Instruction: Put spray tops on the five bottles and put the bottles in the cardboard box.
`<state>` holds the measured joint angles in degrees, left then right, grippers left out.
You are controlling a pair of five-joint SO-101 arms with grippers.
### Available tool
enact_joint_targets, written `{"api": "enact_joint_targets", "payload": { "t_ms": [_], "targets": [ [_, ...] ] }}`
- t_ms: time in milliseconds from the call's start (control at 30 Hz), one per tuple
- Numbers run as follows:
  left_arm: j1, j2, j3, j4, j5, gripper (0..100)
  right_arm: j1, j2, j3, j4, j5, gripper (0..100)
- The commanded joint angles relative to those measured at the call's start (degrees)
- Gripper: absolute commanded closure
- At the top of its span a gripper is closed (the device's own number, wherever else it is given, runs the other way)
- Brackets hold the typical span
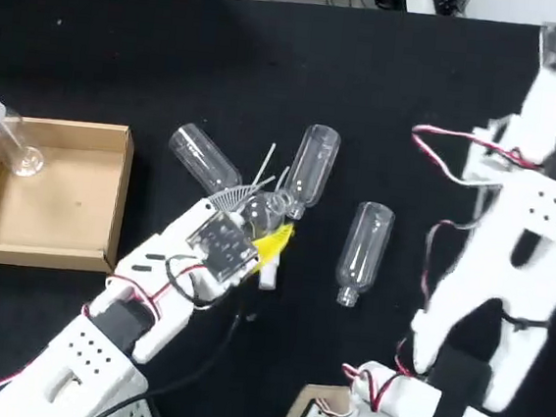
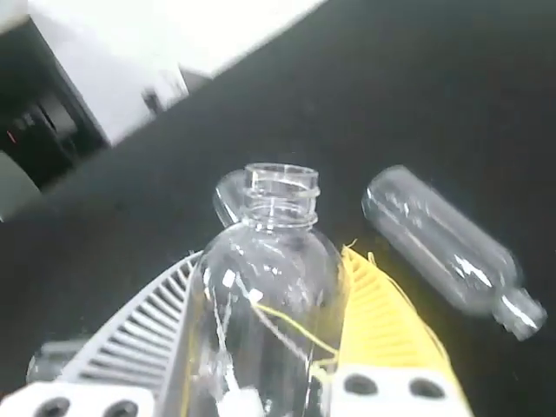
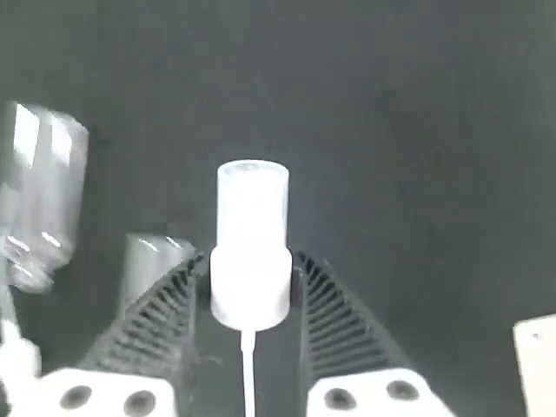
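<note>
My left gripper [image 2: 278,261] is shut on a clear, open-necked bottle [image 2: 269,295], held between a white finger [image 2: 143,326] and a yellow finger [image 2: 382,321]. In the high view this gripper [image 1: 260,225] is at the table's middle, among three loose clear bottles: one [image 1: 204,157] to its left, one [image 1: 311,167] behind it, one [image 1: 363,251] to its right. My right gripper [image 3: 252,291] is shut on a white spray top [image 3: 252,248], its thin tube hanging between the fingers. A capped bottle [image 1: 4,135] leans in the cardboard box [image 1: 112,197] at the left.
The right arm [image 1: 510,251] stands raised over the right side of the black table. A small white piece [image 1: 268,275] lies just in front of the left gripper, and thin white tubes [image 1: 263,165] lie among the bottles.
</note>
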<state>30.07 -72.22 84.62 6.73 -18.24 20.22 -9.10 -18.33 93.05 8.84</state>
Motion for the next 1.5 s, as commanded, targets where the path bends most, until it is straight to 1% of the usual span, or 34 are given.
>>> {"api": "enact_joint_targets", "payload": {
  "t_ms": [0,133,200,367,500,600,667,867,1000,1100,1267,1467],
  "targets": [
    [0.04,-0.97,5.14,-17.05,0.18,97,-3.78,-1.45,-10.51,1.85,-7.03,98.8],
    [0.04,-0.79,13.32,-33.41,0.44,97,-7.47,-1.45,-18.33,2.11,-12.13,98.8],
    [-0.04,-0.88,12.97,-37.54,0.09,97,-10.2,-1.45,-21.49,2.11,-13.71,98.8],
    [-5.41,-0.44,12.97,-37.8,0.18,97,-18.29,-1.45,-29.41,3.08,-15.82,98.8],
    [-12.79,-0.62,12.97,-37.8,0.44,97,-25.49,-1.19,-35.47,2.81,-15.82,98.4],
    [-17.1,-0.44,12.97,-37.8,0.35,97,-31.12,-0.84,-37.49,2.02,-15.47,98.4],
    [-18.77,-0.53,12.97,-37.8,0.44,97,-34.37,-0.92,-37.58,-0.09,-15.47,98.4],
    [-19.3,-0.44,12.97,-37.8,0.26,97,-40.79,-0.75,-37.23,-8.26,-15.38,98.4],
    [-19.21,-0.44,12.97,-37.8,0.35,97,-46.15,-0.75,-33.63,-13.89,-15.38,98.4],
    [-19.03,-0.44,12.97,-37.8,0.35,97,-48.88,-0.75,-30.11,-18.02,-15.38,98.4],
    [-19.21,-0.44,12.97,-37.8,0.44,97,-49.76,-0.75,-24.92,-25.14,-15.38,98.6],
    [-19.21,-0.44,12.97,-37.8,0.44,97,-49.49,-1.19,-17.1,-28.92,-15.74,98.7]
  ]
}}
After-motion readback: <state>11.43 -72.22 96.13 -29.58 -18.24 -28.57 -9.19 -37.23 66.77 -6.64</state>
